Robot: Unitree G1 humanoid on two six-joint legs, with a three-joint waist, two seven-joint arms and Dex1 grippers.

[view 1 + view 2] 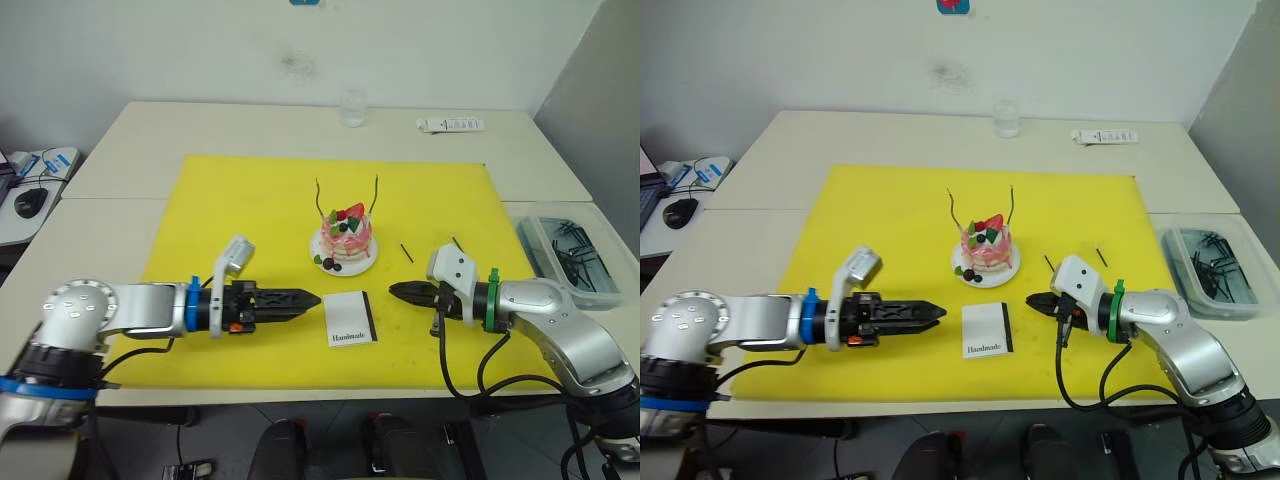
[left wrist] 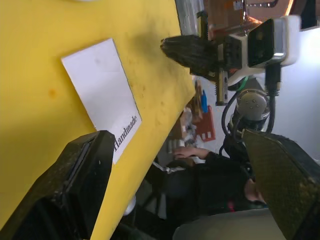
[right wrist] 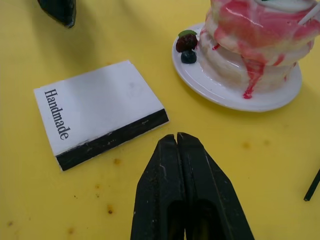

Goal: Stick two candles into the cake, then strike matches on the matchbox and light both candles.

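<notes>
The cake (image 1: 345,240) on its plate (image 1: 362,267) is seen at the middle of the yellow mat (image 1: 240,220), with two candles (image 1: 374,194) stuck upright in it. The matchbox (image 1: 350,318) lies flat near the mat's front edge, just in front of the cake. Two matches (image 1: 406,253) lie toward the mat's right edge. The left gripper (image 1: 300,299) is held released beside the matchbox; the right gripper (image 1: 398,291) is clenched on nothing, on the opposite side.

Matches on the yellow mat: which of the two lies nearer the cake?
The match just right of the cake, near its plate. The other match lies farther right, beyond the right gripper.
</notes>
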